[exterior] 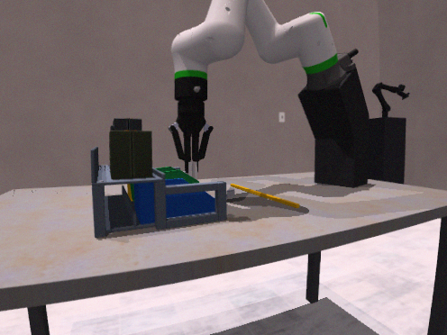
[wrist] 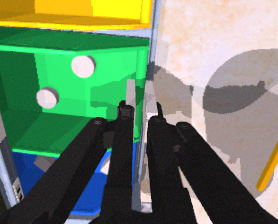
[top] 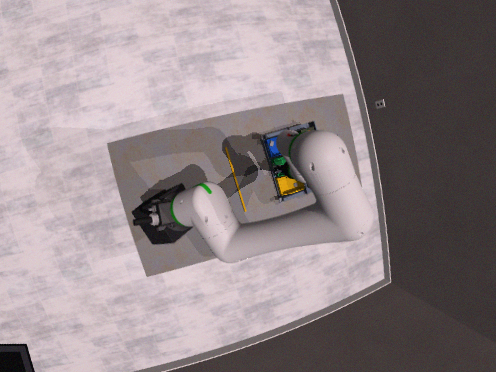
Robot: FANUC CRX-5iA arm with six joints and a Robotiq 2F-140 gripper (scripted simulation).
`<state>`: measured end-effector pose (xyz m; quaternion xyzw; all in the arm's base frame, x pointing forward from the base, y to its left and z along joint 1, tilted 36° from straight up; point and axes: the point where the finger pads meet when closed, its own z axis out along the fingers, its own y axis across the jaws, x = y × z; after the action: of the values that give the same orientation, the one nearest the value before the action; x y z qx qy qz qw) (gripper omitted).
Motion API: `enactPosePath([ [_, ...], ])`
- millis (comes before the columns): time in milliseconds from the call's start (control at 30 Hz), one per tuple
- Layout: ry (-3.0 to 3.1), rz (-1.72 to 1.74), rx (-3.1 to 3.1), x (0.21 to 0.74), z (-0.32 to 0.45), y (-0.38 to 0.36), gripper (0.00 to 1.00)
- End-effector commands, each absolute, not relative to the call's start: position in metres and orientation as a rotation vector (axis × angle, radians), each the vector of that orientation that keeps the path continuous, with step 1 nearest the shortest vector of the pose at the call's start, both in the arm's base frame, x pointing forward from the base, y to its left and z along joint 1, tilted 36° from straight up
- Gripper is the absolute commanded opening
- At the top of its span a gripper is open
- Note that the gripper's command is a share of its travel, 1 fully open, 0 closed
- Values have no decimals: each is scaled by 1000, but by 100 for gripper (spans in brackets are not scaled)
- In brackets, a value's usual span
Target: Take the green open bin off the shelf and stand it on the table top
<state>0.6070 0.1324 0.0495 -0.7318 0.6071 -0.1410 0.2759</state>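
The green bin (top: 280,161) (exterior: 175,174) (wrist: 112,75) sits between the yellow bin (top: 289,186) (wrist: 75,10) and the blue bin (exterior: 189,203) (wrist: 95,192). Its upper part stands above the blue bin's side in the exterior view. Two pale round parts (wrist: 83,66) (wrist: 48,97) lie in it. My gripper (exterior: 191,167) (wrist: 138,92) points down and is shut on the green bin's front lip, with one finger inside and one outside. The grey shelf (exterior: 191,221) still surrounds the bin's place. The bin's underside and exact tilt are hidden.
Dark boxes (exterior: 131,154) stand on the shelf's upper board, left of the gripper in the exterior view. A yellow bar (top: 236,179) (exterior: 266,195) (wrist: 269,170) lies on the table top (exterior: 270,229) in front of the shelf. The arm's black base (exterior: 340,157) stands beyond the bar.
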Motion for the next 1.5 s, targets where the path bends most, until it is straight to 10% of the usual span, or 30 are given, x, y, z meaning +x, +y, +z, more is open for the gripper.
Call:
enactPosePath([
  [0, 1631, -379, -1966, 607, 50, 132, 0],
  [1467, 1631, -379, -1966, 574, 24, 128, 0],
])
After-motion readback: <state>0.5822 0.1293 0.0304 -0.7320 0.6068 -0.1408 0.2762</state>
